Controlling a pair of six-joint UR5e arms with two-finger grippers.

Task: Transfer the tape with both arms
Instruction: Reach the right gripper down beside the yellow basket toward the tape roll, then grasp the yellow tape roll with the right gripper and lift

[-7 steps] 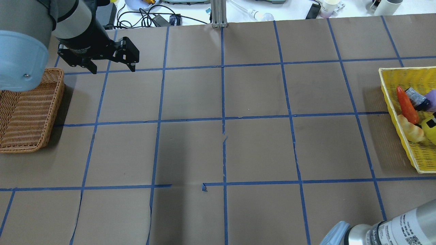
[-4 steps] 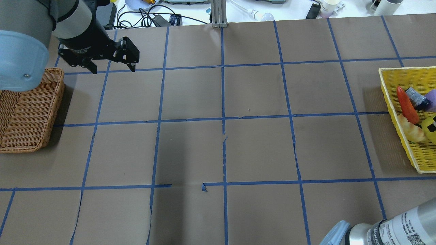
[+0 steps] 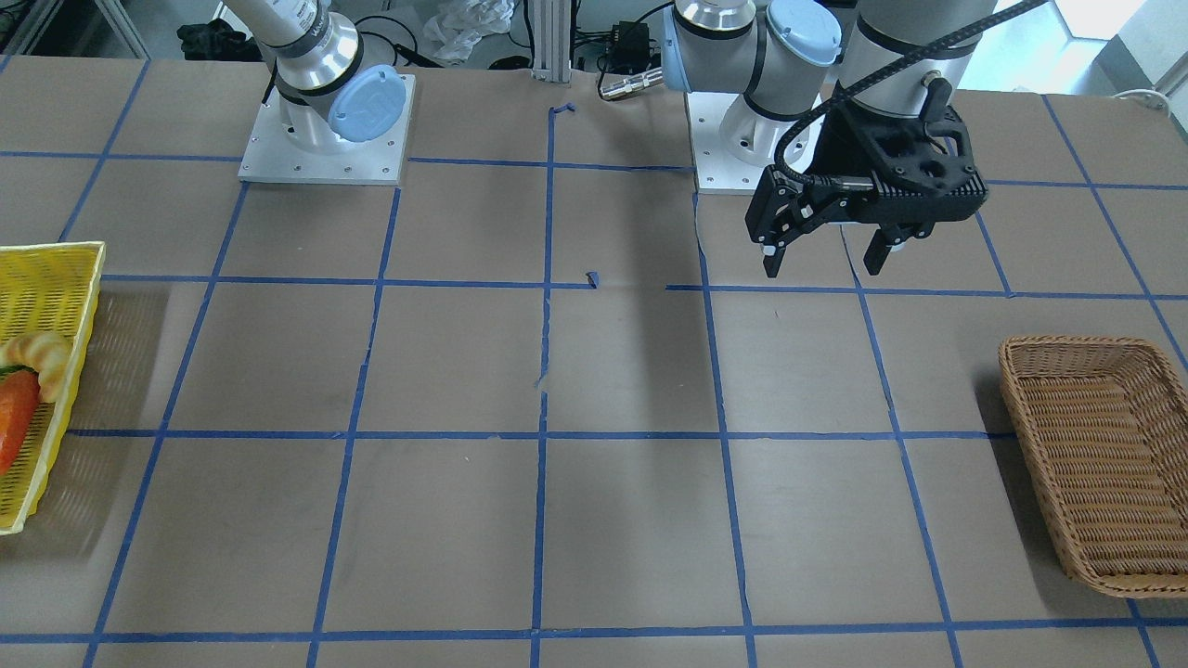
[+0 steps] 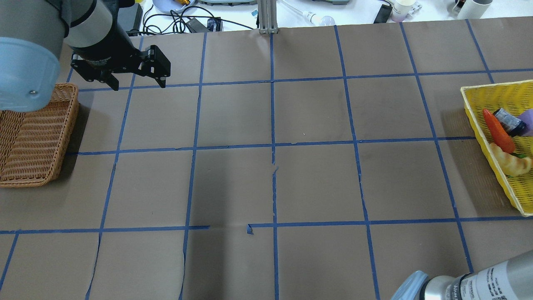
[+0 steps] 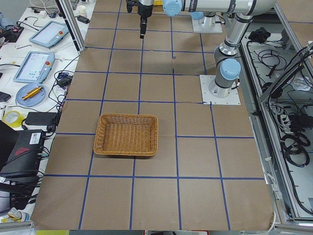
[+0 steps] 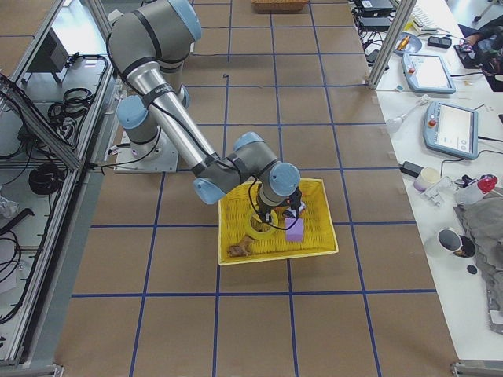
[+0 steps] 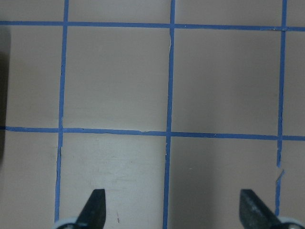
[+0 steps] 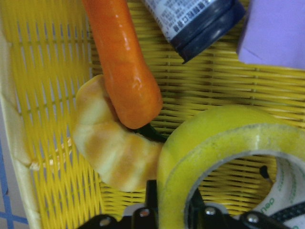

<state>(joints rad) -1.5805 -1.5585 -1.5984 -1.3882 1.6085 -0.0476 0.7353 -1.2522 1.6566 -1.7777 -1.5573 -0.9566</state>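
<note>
One table. Two arms, the left arm and the right arm. One gripper on each makes two: left gripper and right gripper. Two baskets: in the overhead view, one wicker basket at 9 o'clock on the table and one yellow basket at 3 o'clock. The yellow one holds five things: one tape, one carrot, one croissant, one tube, one purple block.
</note>
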